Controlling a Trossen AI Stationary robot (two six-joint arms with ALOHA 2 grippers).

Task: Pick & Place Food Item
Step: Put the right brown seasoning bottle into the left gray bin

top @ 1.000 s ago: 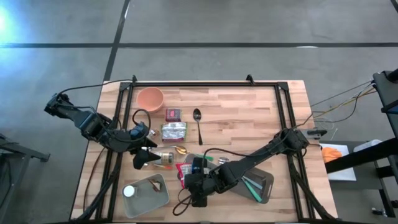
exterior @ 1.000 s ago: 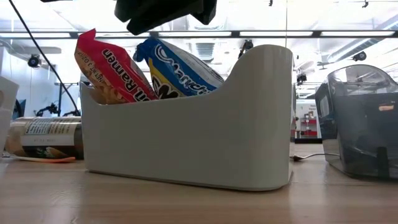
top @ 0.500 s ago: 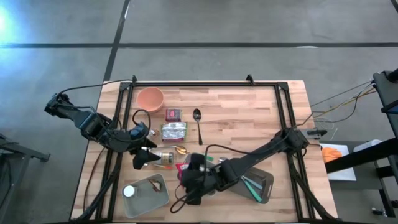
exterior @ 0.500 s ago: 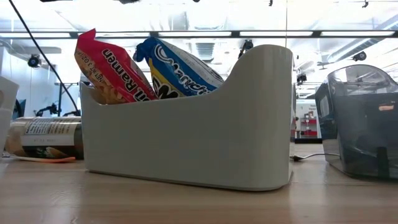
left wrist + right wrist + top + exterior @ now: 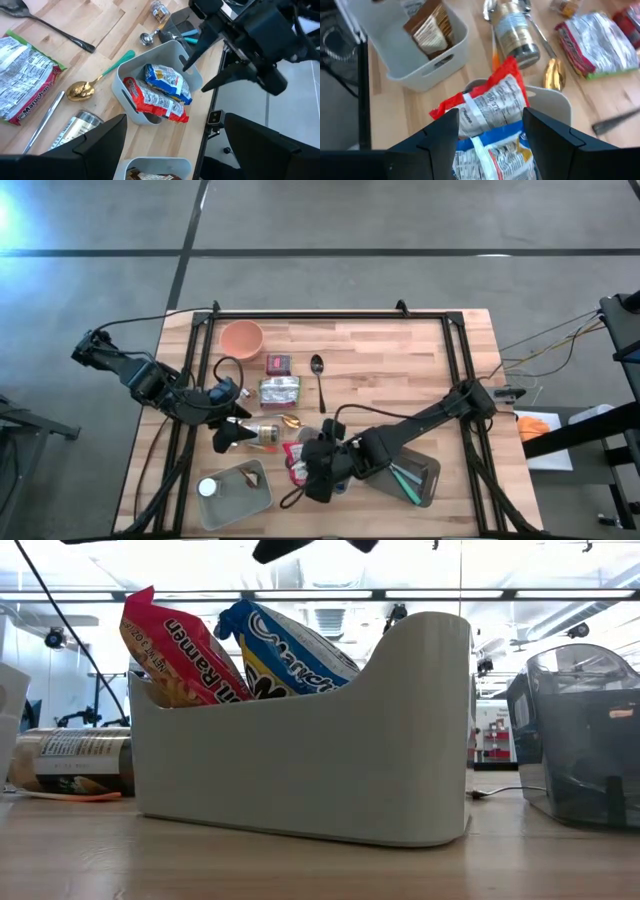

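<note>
A grey bin (image 5: 131, 75) stands near the table's front edge. A red ramen packet (image 5: 156, 101) and a blue packet (image 5: 167, 81) stand tilted in it, leaning on its walls, and their tops stick out over the rim in the low view (image 5: 175, 648). My right gripper (image 5: 192, 79) hangs open just above the bin, and the packets lie below its spread fingers in the right wrist view (image 5: 490, 135). It holds nothing. To the bin's left, my left gripper (image 5: 228, 437) waits open above the table.
Left of the bin lie a jar (image 5: 262, 432) and a gold spoon (image 5: 290, 421). Farther back are a silver-green noodle packet (image 5: 280, 390), a black spoon (image 5: 318, 375), a small maroon packet (image 5: 279, 363) and an orange bowl (image 5: 241, 336). A second bin (image 5: 235, 490) holds a brown packet. A dark tray (image 5: 415, 475) sits at the right.
My right gripper has risen from the bin's top and rolled about its own axis, and in the low view it now shows only at the top edge. Both packets have stayed in the bin as they were.
</note>
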